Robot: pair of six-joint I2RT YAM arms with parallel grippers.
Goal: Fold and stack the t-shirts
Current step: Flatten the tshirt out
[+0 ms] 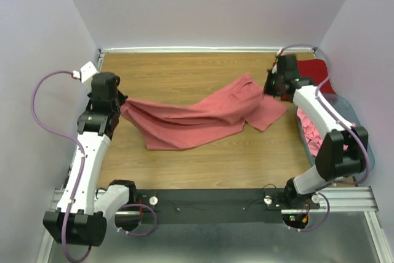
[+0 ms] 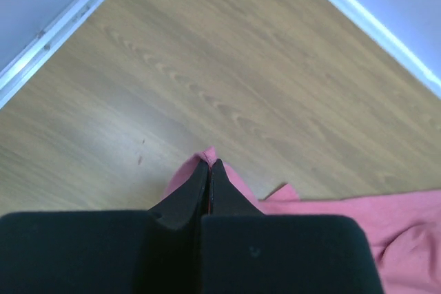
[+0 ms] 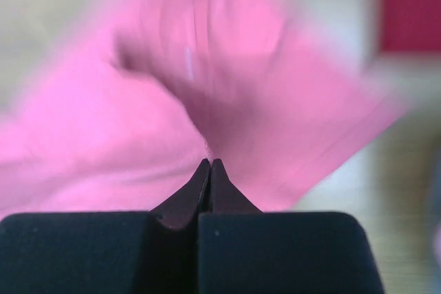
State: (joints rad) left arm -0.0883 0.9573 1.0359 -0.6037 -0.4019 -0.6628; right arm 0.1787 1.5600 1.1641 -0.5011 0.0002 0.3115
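A salmon-pink t-shirt (image 1: 197,118) hangs stretched between both grippers over the middle of the wooden table (image 1: 184,69). My left gripper (image 1: 121,104) is shut on its left edge; a pink fold (image 2: 207,154) sticks out past the closed fingertips (image 2: 196,187). My right gripper (image 1: 269,87) is shut on the shirt's right end, with pink cloth (image 3: 138,135) filling its view. A deep red t-shirt (image 1: 314,71) lies at the far right corner. Lighter pink shirts (image 1: 309,130) lie in the basket.
The oval grey-blue basket (image 1: 349,110) stands at the right edge of the table, under my right arm. Pale walls close the table at the back and sides. A black rail (image 1: 209,201) runs along the near edge.
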